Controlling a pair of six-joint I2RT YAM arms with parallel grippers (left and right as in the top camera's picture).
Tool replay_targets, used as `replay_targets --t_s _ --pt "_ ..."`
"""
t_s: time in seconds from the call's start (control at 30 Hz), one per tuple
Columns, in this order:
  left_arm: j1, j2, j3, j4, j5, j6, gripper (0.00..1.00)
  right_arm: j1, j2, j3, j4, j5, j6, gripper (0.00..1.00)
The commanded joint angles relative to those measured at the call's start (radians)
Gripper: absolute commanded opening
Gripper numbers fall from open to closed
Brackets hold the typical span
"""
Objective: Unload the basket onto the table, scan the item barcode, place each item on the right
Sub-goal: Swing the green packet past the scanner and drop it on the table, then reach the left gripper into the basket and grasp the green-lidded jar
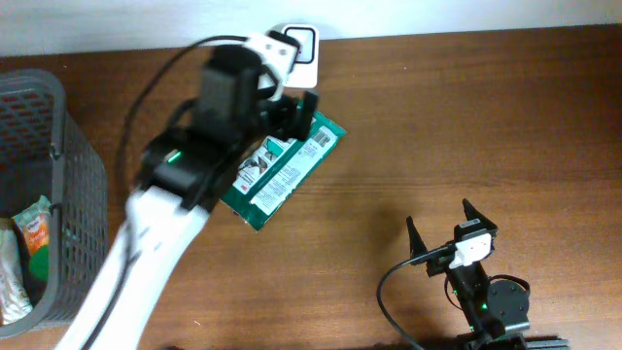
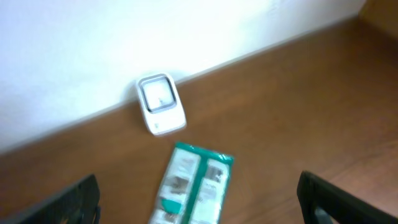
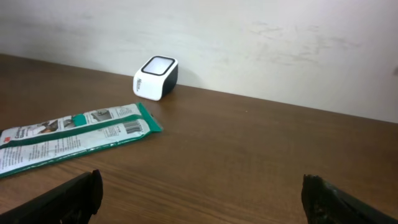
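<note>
Two grippers are in view, and both stand with their fingers spread wide, holding nothing. The left gripper (image 2: 198, 186) hangs over the far part of the wooden table (image 1: 486, 117). In its wrist view one dark finger (image 2: 78, 199) sits at the lower left corner and the other at the lower right. Between them and below lies the green and white packet (image 1: 282, 170), flat on the wood, touched by neither finger. Its printed face is turned up, and the barcode (image 3: 127, 127) sits near the end that points away from this gripper's wrist. Just ahead of the left gripper, past that end of the packet and apart from it, the white barcode scanner (image 2: 160, 102) stands at the foot of the pale wall with its pale, dark-framed window tilted upward.

The right gripper (image 1: 439, 222) stands well apart from all this at the near edge of the table, fingers pointing up and outward. From it, the packet lies ahead and to the left, and the scanner further ahead on the same side.

Behind the left gripper and off to its left, a grey mesh basket (image 1: 58, 175) holds a few more packets (image 1: 37, 233).
</note>
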Motion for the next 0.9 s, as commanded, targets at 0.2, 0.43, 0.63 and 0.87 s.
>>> replay_targets --t_s 0.2,0.43,0.63,0.87 --pt "0.63 -0.253 0.017 -0.231 -0.145 -0.051 0.99 -0.006 -0.008 -0.005 -0.004 -0.009 0.004 0.98" --pt "1.008 -0.253 0.018 -0.281 -0.1 -0.187 0.99 -0.006 -0.008 -0.005 -0.004 -0.009 0.004 0.98" --pt "1.209 -0.157 0.016 -0.402 -0.099 -0.187 0.99 -0.006 -0.008 -0.005 -0.005 -0.009 0.004 0.98" --pt "1.242 -0.055 0.016 -0.463 -0.099 -0.19 0.99 -0.006 -0.008 -0.005 -0.004 -0.009 0.004 0.98"
